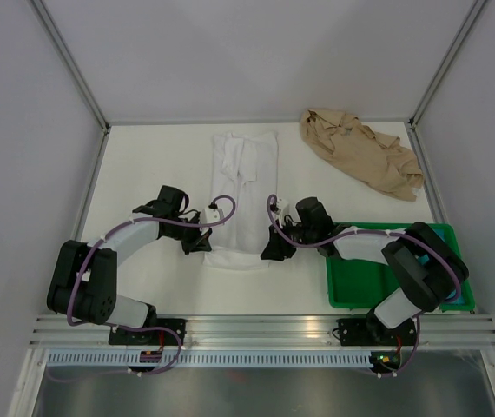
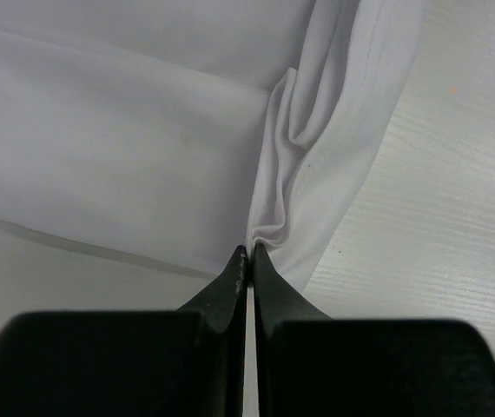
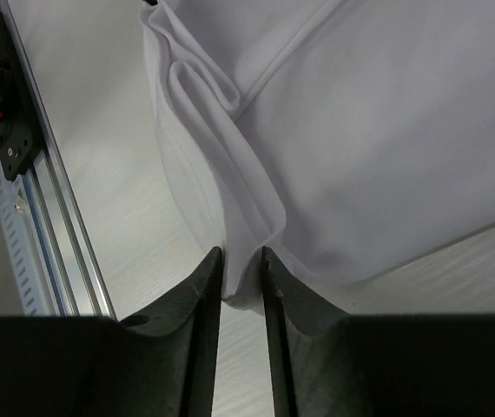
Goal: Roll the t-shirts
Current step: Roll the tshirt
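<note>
The white t-shirt (image 1: 243, 174) lies folded into a long narrow strip down the middle of the table. My left gripper (image 1: 202, 243) is at its near left corner and my right gripper (image 1: 273, 250) at its near right corner. In the left wrist view the left gripper (image 2: 250, 252) is shut on a puckered fold of the white t-shirt (image 2: 126, 130). In the right wrist view the right gripper (image 3: 240, 261) is closing on the hem of the white t-shirt (image 3: 386, 130), with cloth bunched between the fingers. The tan-beige t-shirt (image 1: 360, 152) lies crumpled at the back right.
A green plastic tray (image 1: 360, 282) sits at the near right, under the right arm. Grey walls with metal posts close the table at the left, back and right. A metal rail (image 3: 48, 200) runs along the near edge.
</note>
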Robot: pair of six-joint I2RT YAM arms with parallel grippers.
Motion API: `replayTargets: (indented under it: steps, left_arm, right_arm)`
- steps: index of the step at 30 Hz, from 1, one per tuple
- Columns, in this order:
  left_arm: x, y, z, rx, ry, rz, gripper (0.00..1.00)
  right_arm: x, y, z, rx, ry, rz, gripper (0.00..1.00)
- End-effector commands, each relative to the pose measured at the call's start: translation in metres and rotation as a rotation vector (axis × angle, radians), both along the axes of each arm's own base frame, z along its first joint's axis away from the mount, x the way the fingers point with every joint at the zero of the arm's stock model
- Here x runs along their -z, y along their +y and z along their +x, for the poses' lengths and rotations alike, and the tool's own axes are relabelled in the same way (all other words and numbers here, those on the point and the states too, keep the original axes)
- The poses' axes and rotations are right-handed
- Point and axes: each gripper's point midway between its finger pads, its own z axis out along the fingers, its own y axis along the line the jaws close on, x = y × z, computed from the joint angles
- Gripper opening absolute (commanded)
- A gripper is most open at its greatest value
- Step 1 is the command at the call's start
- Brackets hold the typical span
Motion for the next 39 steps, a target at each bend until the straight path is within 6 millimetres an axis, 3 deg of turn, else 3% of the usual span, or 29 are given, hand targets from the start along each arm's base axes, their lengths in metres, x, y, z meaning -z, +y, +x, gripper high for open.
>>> replayTargets:
  steps: [1, 3, 6, 11, 16, 21, 26, 30, 34, 39]
  left_arm:
    - [-0.009, -0.002, 0.012, -0.034, -0.043, -0.016, 0.02]
    - [-0.009, 0.0, 0.016, -0.059, -0.047, -0.011, 0.02]
    - [-0.01, 0.001, 0.02, -0.074, -0.059, -0.009, 0.02]
    - [-0.008, 0.002, 0.021, -0.081, -0.053, -0.004, 0.02]
    - [-0.008, 0.003, 0.02, -0.083, -0.055, -0.002, 0.03]
    - [-0.008, 0.003, 0.019, -0.085, -0.056, 0.0, 0.08]
    - [-0.007, 0.004, 0.017, -0.094, -0.05, 0.005, 0.1]
    - [-0.006, 0.005, 0.015, -0.108, -0.034, 0.008, 0.06]
    - [-0.005, 0.006, 0.015, -0.117, -0.028, 0.013, 0.04]
    - [-0.003, 0.007, 0.014, -0.129, -0.017, 0.019, 0.02]
  right_arm:
    - [-0.009, 0.014, 0.011, 0.014, -0.014, 0.055, 0.28]
    - [-0.006, 0.013, 0.014, 0.03, -0.015, 0.043, 0.12]
    - [-0.006, 0.013, 0.017, 0.039, -0.015, 0.033, 0.04]
    - [-0.015, 0.019, 0.033, 0.095, -0.037, 0.059, 0.01]
    - [-0.013, 0.029, 0.04, 0.115, 0.012, 0.085, 0.07]
    - [0.005, 0.027, 0.048, 0.186, 0.071, 0.035, 0.3]
    - [-0.009, 0.025, 0.053, 0.209, 0.05, 0.052, 0.43]
    - [-0.026, 0.012, 0.058, 0.253, 0.001, 0.059, 0.48]
    - [-0.032, -0.005, 0.049, 0.294, -0.037, 0.045, 0.5]
    - [-0.006, -0.023, 0.024, 0.343, 0.041, 0.014, 0.5]
